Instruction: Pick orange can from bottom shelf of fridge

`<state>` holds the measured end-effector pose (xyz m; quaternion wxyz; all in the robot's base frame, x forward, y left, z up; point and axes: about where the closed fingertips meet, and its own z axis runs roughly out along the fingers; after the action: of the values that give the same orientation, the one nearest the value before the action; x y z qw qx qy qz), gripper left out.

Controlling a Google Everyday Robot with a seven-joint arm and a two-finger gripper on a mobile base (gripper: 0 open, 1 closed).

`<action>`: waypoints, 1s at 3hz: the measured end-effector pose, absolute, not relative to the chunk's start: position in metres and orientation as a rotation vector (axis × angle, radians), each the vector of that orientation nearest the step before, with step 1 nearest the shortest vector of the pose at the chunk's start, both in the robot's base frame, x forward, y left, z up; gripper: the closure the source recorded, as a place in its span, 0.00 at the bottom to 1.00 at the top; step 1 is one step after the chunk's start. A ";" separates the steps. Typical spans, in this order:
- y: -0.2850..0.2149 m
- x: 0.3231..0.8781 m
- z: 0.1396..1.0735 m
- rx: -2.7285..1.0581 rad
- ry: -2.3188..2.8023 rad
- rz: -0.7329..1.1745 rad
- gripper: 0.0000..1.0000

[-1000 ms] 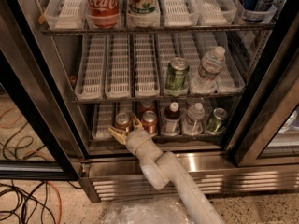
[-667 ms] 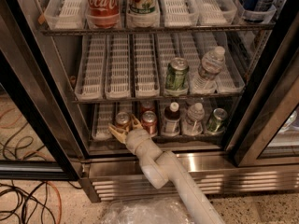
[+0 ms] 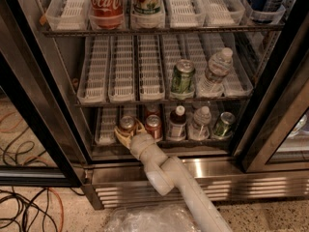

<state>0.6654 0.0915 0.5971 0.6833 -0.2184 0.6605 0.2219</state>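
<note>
The orange can [image 3: 127, 123] stands at the front left of the bottom shelf [image 3: 107, 125] of the fridge [image 3: 227, 170]. Its body is orange-copper and its top is silver. My gripper [image 3: 128, 131] reaches in from below on the white arm, and its tan fingers [image 3: 119, 135] hug the lower part of the orange can on both sides. The gripper is closing on the can, which rests on the shelf. A redder can [image 3: 153, 126] stands just to the right, close to the gripper.
On the bottom shelf to the right stand a dark bottle [image 3: 177, 122], a water bottle [image 3: 200, 123] and a green can [image 3: 223, 124]. The middle shelf holds a green can [image 3: 182, 77] and a water bottle [image 3: 215, 74]. Black door frames stand on both sides. Cables [image 3: 29, 207] lie on the floor.
</note>
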 end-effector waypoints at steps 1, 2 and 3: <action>0.092 0.665 0.597 -0.490 1.481 0.498 1.00; 0.092 0.665 0.597 -0.489 1.480 0.496 1.00; 0.093 0.664 0.601 -0.492 1.472 0.496 1.00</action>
<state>0.6638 0.0932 0.6010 0.6860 -0.2197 0.6573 0.2217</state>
